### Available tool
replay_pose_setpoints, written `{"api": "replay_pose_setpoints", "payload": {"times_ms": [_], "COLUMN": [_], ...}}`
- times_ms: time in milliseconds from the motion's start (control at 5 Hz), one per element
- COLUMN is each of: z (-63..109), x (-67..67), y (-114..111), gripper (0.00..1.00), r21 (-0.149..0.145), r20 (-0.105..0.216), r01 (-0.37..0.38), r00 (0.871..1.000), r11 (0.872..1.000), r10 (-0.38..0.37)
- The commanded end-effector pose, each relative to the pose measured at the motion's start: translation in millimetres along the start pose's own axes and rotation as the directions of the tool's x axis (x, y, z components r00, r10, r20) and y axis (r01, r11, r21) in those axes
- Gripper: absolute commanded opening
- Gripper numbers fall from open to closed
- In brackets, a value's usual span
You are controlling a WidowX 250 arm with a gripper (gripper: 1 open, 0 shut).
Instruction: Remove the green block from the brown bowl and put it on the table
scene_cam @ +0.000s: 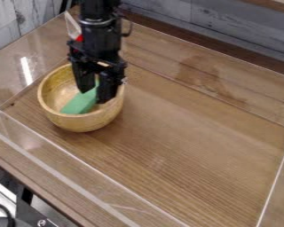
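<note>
1. The gripper reaches down into the bowl, its fingers partly spread on either side of the upper end of the green block; a firm hold cannot be confirmed
2. The block lies tilted against the bowl's inner wall, so closing fingers could squeeze it sideways and out
3. A finger catching the thick rim might drag or tip the bowl across the surface
4. No brands, labels or writing can be read
</note>
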State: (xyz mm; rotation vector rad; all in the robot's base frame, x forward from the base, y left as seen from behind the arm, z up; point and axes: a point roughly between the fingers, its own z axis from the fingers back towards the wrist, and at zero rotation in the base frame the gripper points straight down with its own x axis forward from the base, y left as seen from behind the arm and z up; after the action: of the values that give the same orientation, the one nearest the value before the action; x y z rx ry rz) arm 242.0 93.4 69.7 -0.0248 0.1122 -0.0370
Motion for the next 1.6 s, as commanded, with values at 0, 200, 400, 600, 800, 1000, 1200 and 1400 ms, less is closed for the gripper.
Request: {"api": "replay_pose_setpoints", "payload": {"times_ms": [0, 200, 400, 600, 800, 1000, 1200, 1400], "z": [12.0, 17.9, 19.8, 14.6, 8.3, 6.4, 11.6, 16.3], "x": [-7.0, -13.1, -18.1, -7.2, 4.3, 14.8, 13.8, 13.1], "y": [10.1, 10.3, 9.3, 2.7, -3.7, -9.7, -10.0, -9.8], "gripper": [0.0, 0.0, 0.0, 0.0, 0.0, 0.0, 0.0, 0.0], "r21": [0.014, -0.014, -0.028, -0.033, -0.036, -0.046, -0.052, -0.058], "r20": [0.052, 0.061, 0.065, 0.065, 0.065, 0.068, 0.068, 0.069], "r01": [-0.034, -0.073, -0.107, -0.116, -0.123, -0.134, -0.099, -0.063], "r00": [0.998, 0.995, 0.992, 0.991, 0.99, 0.988, 0.992, 0.995], "r11": [0.999, 0.997, 0.994, 0.993, 0.992, 0.99, 0.994, 0.996], "r10": [0.033, 0.074, 0.109, 0.118, 0.125, 0.137, 0.103, 0.067]}}
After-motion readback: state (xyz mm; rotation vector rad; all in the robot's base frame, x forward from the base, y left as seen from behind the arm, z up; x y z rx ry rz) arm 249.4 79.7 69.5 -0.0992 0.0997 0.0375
